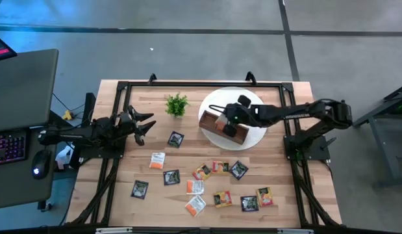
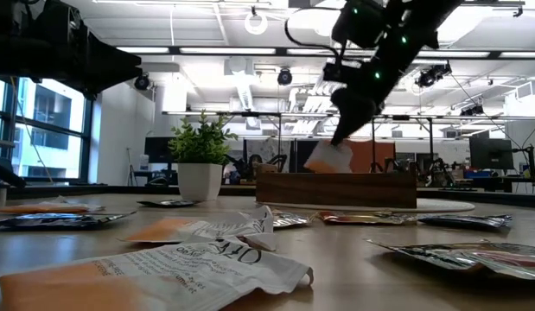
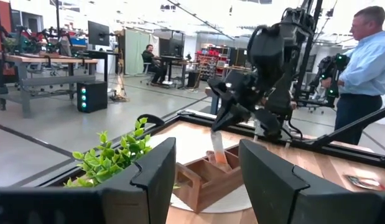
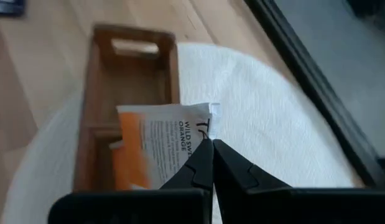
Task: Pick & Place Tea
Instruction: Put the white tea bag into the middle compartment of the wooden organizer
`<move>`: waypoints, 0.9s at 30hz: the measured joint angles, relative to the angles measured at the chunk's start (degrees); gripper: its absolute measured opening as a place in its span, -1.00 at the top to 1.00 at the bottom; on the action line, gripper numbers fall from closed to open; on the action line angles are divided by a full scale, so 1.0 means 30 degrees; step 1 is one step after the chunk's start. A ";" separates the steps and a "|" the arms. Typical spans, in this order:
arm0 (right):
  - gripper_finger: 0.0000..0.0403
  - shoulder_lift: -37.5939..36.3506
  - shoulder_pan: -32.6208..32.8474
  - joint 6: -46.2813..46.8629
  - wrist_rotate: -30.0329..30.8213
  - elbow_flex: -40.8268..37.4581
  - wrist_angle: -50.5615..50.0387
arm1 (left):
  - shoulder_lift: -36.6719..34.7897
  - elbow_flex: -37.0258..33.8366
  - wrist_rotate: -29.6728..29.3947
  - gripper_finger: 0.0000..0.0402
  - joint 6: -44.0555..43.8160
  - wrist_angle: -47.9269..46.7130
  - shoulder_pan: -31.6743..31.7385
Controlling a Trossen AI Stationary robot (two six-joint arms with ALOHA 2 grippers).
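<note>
Jaws of the right gripper [image 4: 208, 144] are clenched on the corner of a white-and-orange tea sachet [image 4: 160, 144], pinching only its edge so that the flat packet hangs free below and can slide into a slot rather than lie crumpled across one. That gripper hangs over the wooden tray [image 1: 224, 126], which sits on a white round mat [image 1: 251, 142] on the far half of the counter [image 1: 139, 109]; in the low view the sachet's lower edge shows just above the tray's rim, so it looks not yet let go, though whether it touches a divider cannot be told. The right wrist view shows the packet dangling over the tray's middle compartments, a sign that the arm is lining it up with an opening before release. The left gripper [image 1: 143, 125] waits with its jaws partly open near the left edge of the counter, holding nothing, kept well apart from the tray, probably so the two arms do not cross. The other sachets [image 1: 210, 185] lie scattered flat on the near half of the counter, black, white-and-orange and yellow-orange ones mixed, within reach of either arm for later picks. A small potted plant [image 1: 176, 104] stands beside the mat, clear of the working arm. In the left wrist view a person [image 3: 365, 62] stands beyond the counter, away from the arms.
</note>
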 joint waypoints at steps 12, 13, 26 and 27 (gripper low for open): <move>1.00 0.0284 0.0125 -0.0043 -0.0752 0.1523 -0.3666 | 0.0001 0.0000 -0.0372 0.13 -0.0044 0.0215 0.0000; 1.00 0.0284 0.0124 -0.0297 -0.0696 0.1528 -0.3487 | -0.0006 0.0000 -0.0372 0.13 -0.0044 0.0215 0.0004; 0.59 0.0284 0.0146 -0.1040 -0.1409 0.1530 -0.3248 | -0.0005 0.0000 -0.0198 0.13 -0.0404 0.0177 0.0002; 0.55 0.0284 0.0146 -0.1014 -0.1419 0.1530 -0.3049 | -0.0006 0.0000 -0.0048 0.13 -0.0755 0.0088 0.0007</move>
